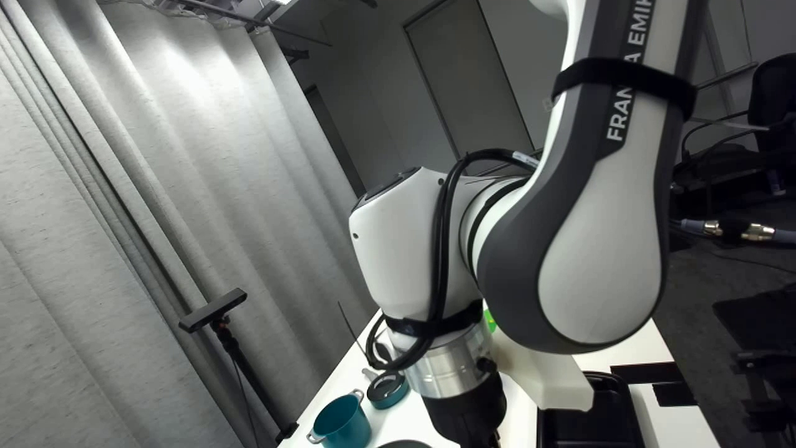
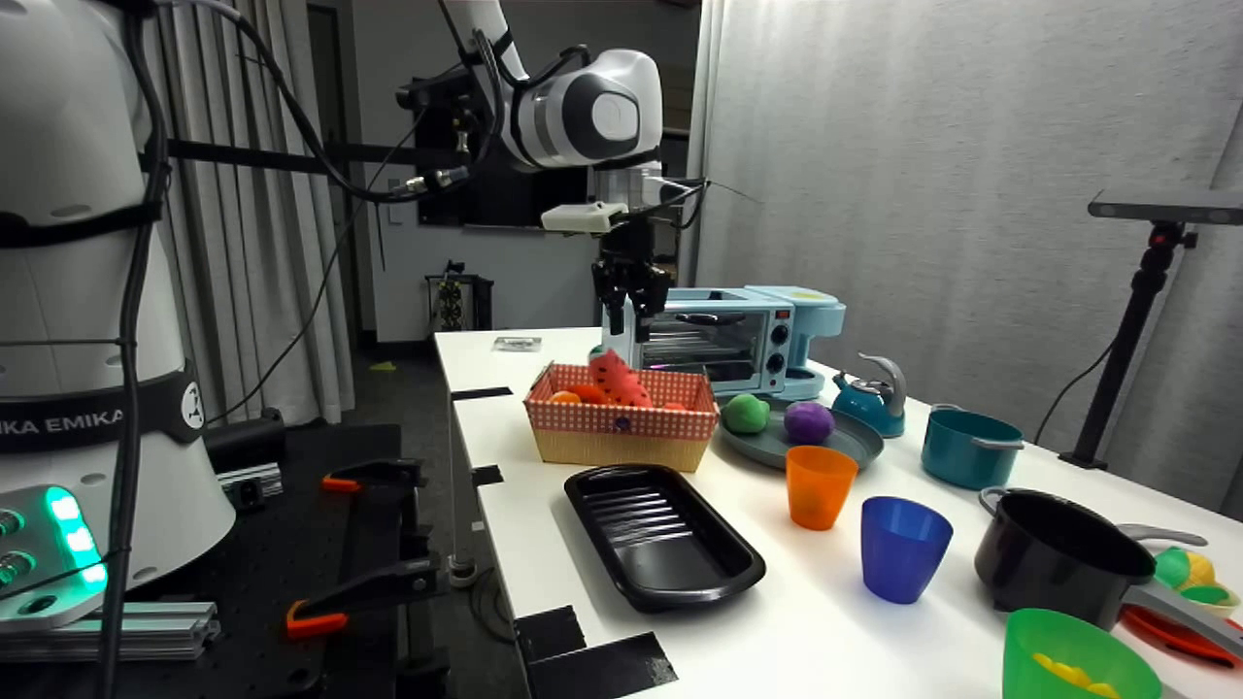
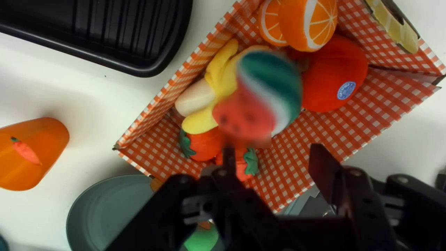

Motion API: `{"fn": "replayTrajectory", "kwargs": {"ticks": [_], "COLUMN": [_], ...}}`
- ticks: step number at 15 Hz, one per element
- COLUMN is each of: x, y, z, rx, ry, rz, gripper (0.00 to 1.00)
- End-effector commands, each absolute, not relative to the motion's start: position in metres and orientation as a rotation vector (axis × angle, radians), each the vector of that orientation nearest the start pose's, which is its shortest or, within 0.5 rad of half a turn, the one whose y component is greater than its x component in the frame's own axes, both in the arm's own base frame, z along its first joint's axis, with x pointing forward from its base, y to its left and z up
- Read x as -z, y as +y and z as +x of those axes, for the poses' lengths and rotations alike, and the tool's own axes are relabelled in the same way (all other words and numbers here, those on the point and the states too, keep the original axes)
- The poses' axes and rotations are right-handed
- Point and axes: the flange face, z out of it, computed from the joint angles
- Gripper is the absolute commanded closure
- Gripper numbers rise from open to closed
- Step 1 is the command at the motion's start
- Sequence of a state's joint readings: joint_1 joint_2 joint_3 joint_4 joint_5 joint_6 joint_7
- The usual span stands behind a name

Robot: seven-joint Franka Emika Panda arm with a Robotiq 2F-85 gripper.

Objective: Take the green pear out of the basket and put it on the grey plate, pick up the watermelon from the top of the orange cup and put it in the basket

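Note:
The watermelon (image 2: 621, 381), a red slice with green rind, is tilted over the red-checked basket (image 2: 621, 445), apart from the fingertips. It looks blurred in the wrist view (image 3: 244, 115), over the toy fruit there. My gripper (image 2: 629, 325) is open and empty just above it; the spread fingers show in the wrist view (image 3: 274, 153). The green pear (image 2: 746, 414) lies on the grey plate (image 2: 859, 449) beside the basket; it is partly hidden behind the gripper in the wrist view (image 3: 202, 240). The orange cup (image 2: 819, 485) stands upright with nothing on top.
A black tray (image 2: 670, 549) lies in front of the basket. A light-blue toaster oven (image 2: 714, 345) stands behind it. A purple fruit (image 2: 808, 424) is on the plate. A blue cup (image 2: 903, 549), black pot (image 2: 1054, 563), teal pot (image 2: 966, 456) and kettle (image 2: 874, 403) stand further along.

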State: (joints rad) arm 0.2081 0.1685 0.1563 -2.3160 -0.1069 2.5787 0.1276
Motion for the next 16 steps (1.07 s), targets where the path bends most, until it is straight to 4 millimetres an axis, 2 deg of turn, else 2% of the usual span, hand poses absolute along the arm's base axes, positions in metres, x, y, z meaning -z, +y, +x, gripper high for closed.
{"fn": "replayTrajectory", "kwargs": {"ticks": [1,3,11,16], "x": [-0.285,-0.285,-0.291,-0.304], "y": [0.185,0.183,0.180,0.166], "z": [0.495,0.494,0.493,0.493], "rx": [0.162,0.165,0.184,0.228], "ry": [-0.497,-0.489,-0.469,-0.419], "rz": [-3.106,-3.107,-3.112,-3.129], "gripper": [0.10,0.00,0.00,0.00]}}
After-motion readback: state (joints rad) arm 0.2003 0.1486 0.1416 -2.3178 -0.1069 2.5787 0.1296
